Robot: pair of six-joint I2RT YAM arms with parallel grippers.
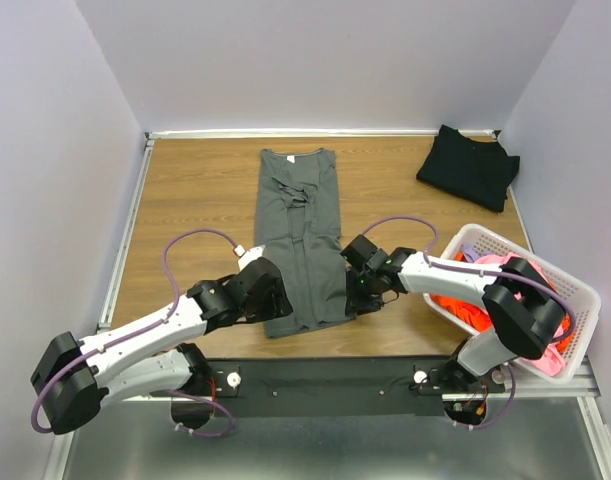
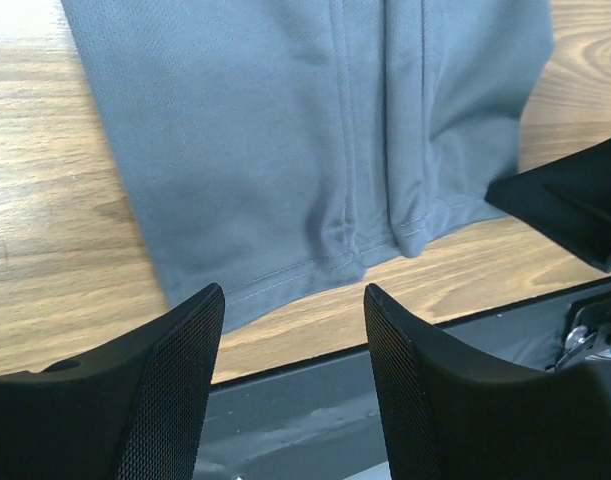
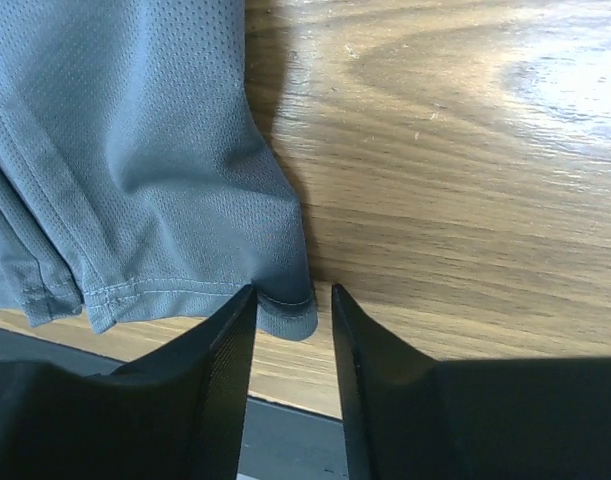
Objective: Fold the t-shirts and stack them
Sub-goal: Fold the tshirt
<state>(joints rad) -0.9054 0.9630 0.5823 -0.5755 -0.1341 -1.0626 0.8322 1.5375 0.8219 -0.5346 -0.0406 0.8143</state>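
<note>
A dark grey t-shirt [image 1: 300,240] lies on the wooden table as a long narrow strip, collar at the far end and hem at the near edge. My left gripper [image 1: 273,302] is open and empty at the hem's left corner. In the left wrist view the gripper [image 2: 295,300] hangs over the table's near edge, just short of the hem [image 2: 285,275]. My right gripper [image 1: 357,295] is at the hem's right corner. In the right wrist view this gripper [image 3: 293,292] is narrowly open, with the hem corner [image 3: 285,310] between its fingertips. A folded black t-shirt [image 1: 470,165] lies at the back right.
A white slatted basket [image 1: 575,290] at the right holds orange [image 1: 465,305] and pink [image 1: 550,355] shirts. The table's near edge and a black rail [image 2: 385,360] run just below the hem. White walls close in the back and both sides.
</note>
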